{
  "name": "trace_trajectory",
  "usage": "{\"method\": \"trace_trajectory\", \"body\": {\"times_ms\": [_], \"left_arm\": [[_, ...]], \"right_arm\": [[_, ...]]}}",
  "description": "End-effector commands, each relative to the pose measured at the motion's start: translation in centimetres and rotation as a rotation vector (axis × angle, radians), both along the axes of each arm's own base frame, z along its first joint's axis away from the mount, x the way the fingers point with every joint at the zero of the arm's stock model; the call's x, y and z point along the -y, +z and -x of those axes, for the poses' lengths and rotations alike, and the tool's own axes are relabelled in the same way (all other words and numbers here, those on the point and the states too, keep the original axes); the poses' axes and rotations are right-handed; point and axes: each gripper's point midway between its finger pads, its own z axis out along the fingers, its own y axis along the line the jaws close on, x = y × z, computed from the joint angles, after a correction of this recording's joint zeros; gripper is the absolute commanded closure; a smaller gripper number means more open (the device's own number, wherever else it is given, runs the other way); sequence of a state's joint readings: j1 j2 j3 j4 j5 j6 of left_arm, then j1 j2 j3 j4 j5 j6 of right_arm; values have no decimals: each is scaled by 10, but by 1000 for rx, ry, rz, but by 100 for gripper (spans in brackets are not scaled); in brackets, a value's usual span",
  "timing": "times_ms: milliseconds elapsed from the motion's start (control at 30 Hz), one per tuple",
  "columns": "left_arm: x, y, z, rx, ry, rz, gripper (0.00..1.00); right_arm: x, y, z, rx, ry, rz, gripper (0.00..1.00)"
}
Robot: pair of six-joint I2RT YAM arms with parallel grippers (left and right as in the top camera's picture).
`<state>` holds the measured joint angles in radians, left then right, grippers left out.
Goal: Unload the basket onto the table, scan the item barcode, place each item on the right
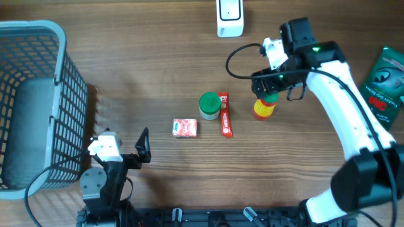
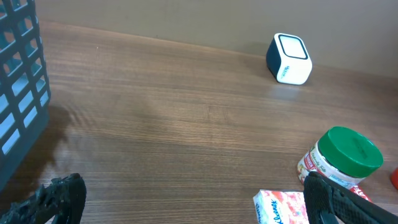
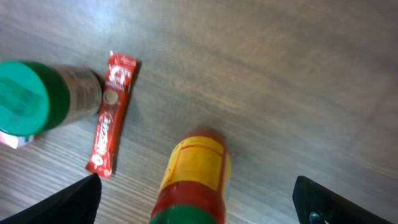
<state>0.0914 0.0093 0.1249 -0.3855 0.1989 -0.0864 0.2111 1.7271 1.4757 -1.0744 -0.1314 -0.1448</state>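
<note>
Yellow bottle point(image 1: 264, 108) stands right of centre in the overhead view, beneath the right gripper point(image 1: 270, 94), apparently lining up a grasp; the scanner point(image 1: 230, 17) waits at the far edge, nothing between. Left wrist view: the left gripper point(image 2: 196, 208) rests wide apart beside the basket point(image 2: 18, 93), a green-lidded jar point(image 2: 345, 155) ahead. Right wrist view: the bottle sits between parted jaws, untouched, a red sachet point(image 3: 111, 127) nearby.
</note>
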Motion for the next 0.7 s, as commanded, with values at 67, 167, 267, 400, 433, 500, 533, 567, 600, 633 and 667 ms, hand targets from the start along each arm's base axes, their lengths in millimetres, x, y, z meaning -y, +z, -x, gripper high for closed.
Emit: {"method": "trace_trajectory", "body": {"times_ms": [67, 167, 267, 400, 433, 500, 533, 567, 600, 633, 667], "left_arm": [[0, -3, 0, -2, -3, -20, 0], [0, -3, 0, -2, -3, -20, 0], [0, -3, 0, -2, -3, -20, 0], [0, -3, 0, -2, -3, -20, 0], [0, -3, 0, -2, -3, -20, 0], [0, -3, 0, -2, -3, -20, 0], [0, -3, 0, -2, -3, -20, 0], [0, -3, 0, -2, -3, -20, 0], [0, -3, 0, -2, -3, -20, 0], [0, -3, 0, -2, -3, -20, 0], [0, -3, 0, -2, -3, -20, 0]], "right_arm": [[-3, -23, 17, -123, 25, -8, 14], [-3, -23, 20, -136, 18, -11, 14], [-3, -24, 21, -140, 16, -11, 14], [-3, -24, 24, -157, 9, -13, 19], [-3, -24, 25, -161, 0, -13, 25], [-3, -24, 26, -166, -5, -13, 29], [-3, -24, 27, -169, -5, -12, 32], [-3, -24, 28, -173, -7, -12, 33], [-2, -25, 29, -177, -8, -11, 36], [-2, -25, 30, -182, -11, -10, 36], [-2, -26, 31, -187, -22, -9, 37]]}}
